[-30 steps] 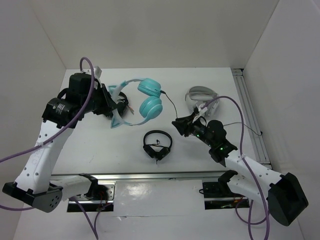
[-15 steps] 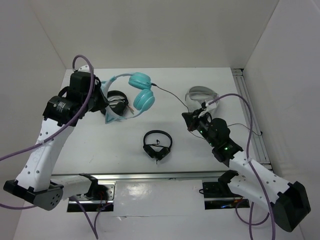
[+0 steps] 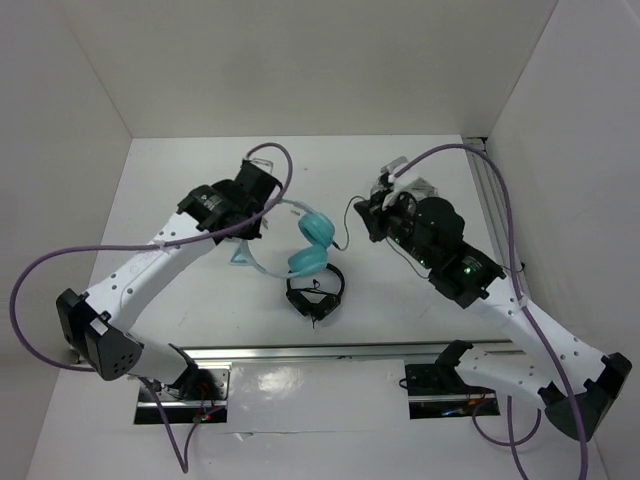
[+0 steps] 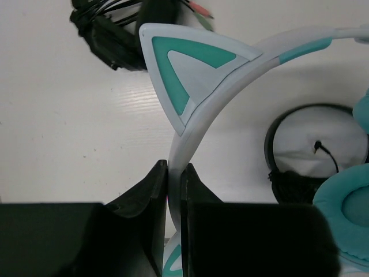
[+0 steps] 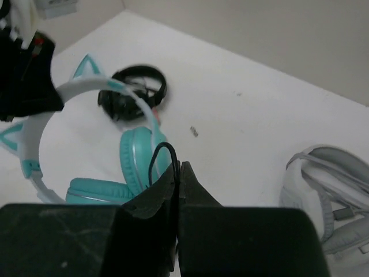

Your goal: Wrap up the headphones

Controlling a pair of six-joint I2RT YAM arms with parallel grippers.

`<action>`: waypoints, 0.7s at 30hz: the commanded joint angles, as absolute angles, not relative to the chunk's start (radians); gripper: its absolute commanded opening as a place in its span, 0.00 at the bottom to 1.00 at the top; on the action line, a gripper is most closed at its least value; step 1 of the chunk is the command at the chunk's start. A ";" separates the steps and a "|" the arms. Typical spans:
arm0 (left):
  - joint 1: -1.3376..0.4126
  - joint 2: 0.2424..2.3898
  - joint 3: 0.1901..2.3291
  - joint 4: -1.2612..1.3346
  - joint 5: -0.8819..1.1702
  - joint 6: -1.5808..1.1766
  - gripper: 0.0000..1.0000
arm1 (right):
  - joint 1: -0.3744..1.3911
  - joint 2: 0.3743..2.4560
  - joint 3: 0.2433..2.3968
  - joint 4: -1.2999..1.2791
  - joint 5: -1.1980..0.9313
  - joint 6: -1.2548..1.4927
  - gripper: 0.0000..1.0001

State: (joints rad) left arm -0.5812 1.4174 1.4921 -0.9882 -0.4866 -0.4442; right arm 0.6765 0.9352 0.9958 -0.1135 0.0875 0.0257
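Note:
The headphones hang off the table near its middle: teal ear cups (image 3: 317, 229), pale headband (image 4: 199, 112) with a pointed cat ear (image 4: 185, 64). My left gripper (image 3: 252, 230) is shut on the headband, which sits between its jaws in the left wrist view (image 4: 174, 168). My right gripper (image 3: 362, 212) is to the right of the ear cups, shut on the thin black cable (image 5: 157, 151), which loops out of the pinched jaws in the right wrist view (image 5: 179, 167) towards a teal cup (image 5: 135, 154).
Small black headphones (image 3: 316, 291) lie on the table right under the teal ear cups. A black bundle with coloured plugs (image 4: 115, 36) lies at the back left. Grey-white headphones (image 5: 330, 186) lie to the right of my right gripper. White walls enclose the table.
My left gripper has lowered the headphones, still above the table, towards the small black headphones. My right gripper has moved back and up with the cable.

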 commanded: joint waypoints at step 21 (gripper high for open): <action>-0.907 1.167 1.365 -0.701 0.044 -0.078 0.00 | 0.925 0.977 1.028 -0.268 0.264 -0.133 0.00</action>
